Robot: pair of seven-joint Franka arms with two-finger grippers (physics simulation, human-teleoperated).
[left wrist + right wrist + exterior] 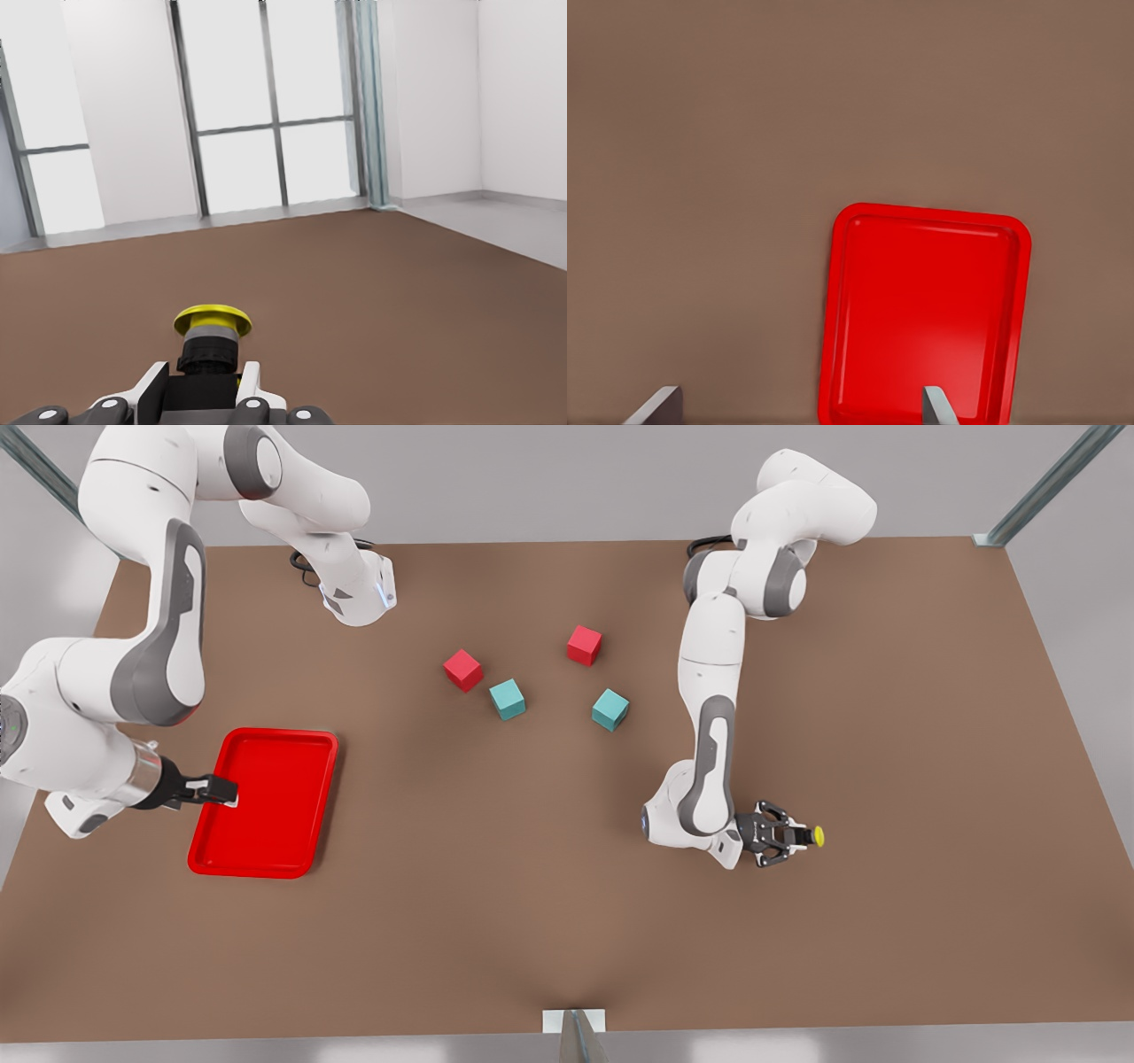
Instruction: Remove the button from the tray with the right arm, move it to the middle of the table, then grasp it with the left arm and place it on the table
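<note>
Button (817, 835), lower right of the front view, clamped by my left gripper (791, 838) on its rigid base (light, I judge); right gripper (226, 791) hangs spread over the tray (257, 864).

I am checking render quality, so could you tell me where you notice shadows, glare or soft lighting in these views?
Front view: even light, faint soft shadows beside the cubes on the table. Left wrist view: bright washed-out windows behind the button in the left tool. Right wrist view: a mild sheen along the tray rim.

Tabletop (532, 886): plain matte brown. Tray (301, 744): bright red. Button (212, 341): yellow cap, dark grey-black base. Two cubes (462, 670) red, two cubes (508, 699) teal. Arms white with grey panels.
</note>
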